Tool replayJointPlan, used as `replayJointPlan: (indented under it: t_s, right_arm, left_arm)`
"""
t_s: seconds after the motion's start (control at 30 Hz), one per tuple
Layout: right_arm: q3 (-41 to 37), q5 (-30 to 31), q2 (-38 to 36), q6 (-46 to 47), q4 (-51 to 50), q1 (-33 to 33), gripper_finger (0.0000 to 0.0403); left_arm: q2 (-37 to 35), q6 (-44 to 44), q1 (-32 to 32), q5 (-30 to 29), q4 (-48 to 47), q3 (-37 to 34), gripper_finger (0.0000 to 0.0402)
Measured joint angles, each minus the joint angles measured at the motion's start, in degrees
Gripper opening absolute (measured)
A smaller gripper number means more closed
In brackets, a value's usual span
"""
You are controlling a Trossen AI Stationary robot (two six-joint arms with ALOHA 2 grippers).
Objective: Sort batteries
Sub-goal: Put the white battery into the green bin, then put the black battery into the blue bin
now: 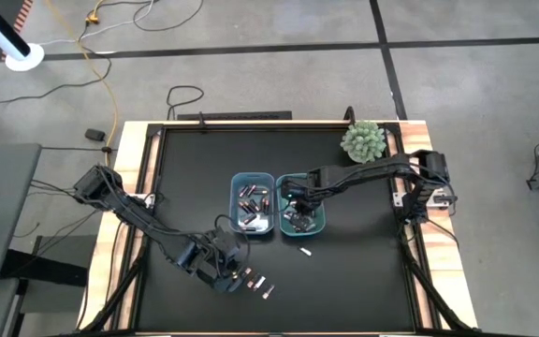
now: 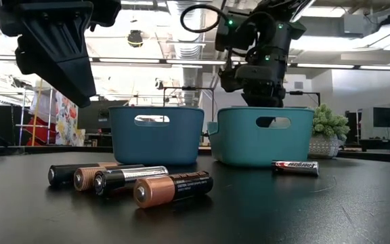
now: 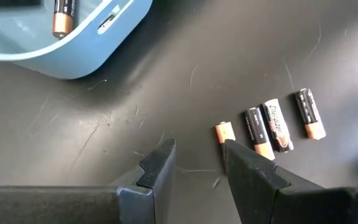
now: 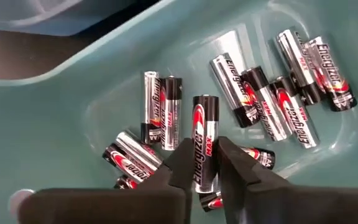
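Now right claw (image 4: 205, 163) over teal bin (image 4: 61, 112) clamps silvery battery (image 4: 205, 140): small, rigid, slick cylinder, best pinched mid-body. Left claw (image 3: 197, 163) apart near front-edge cells (image 3: 272, 127).

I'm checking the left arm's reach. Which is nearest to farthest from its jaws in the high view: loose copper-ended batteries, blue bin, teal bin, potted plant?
From the left gripper:
1. Loose copper-ended batteries, just beside it.
2. Blue bin, mid-table.
3. Teal bin, beyond the blue one.
4. Potted plant, far corner.
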Motion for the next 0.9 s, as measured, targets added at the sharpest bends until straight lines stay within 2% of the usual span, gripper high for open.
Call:
replayJointPlan:
  t_s: [0.23, 0.4, 0.53, 0.63, 0.8, 0.9]
  right_arm:
    - [0.0, 0.1, -0.2, 4.7, -0.3, -0.4, 0.015]
    - [1.8, 0.0, -0.2, 7.6, -1.9, -0.2, 0.0183]
    - [4.9, 0.1, -1.0, 6.3, -4.4, -0.3, 0.0188]
    - [5.6, 0.1, -4.3, 5.3, -4.2, 0.1, 0.0185]
    - [3.4, 1.1, -14.3, 4.4, -4.4, 2.5, 0.0168]
    - [0.6, 3.7, -22.3, 4.6, -3.3, 6.3, 0.0159]
  left_arm:
    - [0.0, 2.9, 0.0, 0.0, 0.0, 0.0, 0.0132]
    - [0.0, 2.4, 0.0, 0.3, 0.0, 0.0, 0.0132]
    - [0.0, 4.9, -0.1, 1.5, 0.0, 0.0, 0.0132]
    - [0.0, 6.0, 0.0, 1.6, 0.0, 0.0, 0.0132]
    - [0.0, 7.2, 0.0, 1.5, 0.4, 0.0, 0.0132]
    - [0.0, 10.0, -0.1, 1.5, 0.4, 0.0, 0.0132]
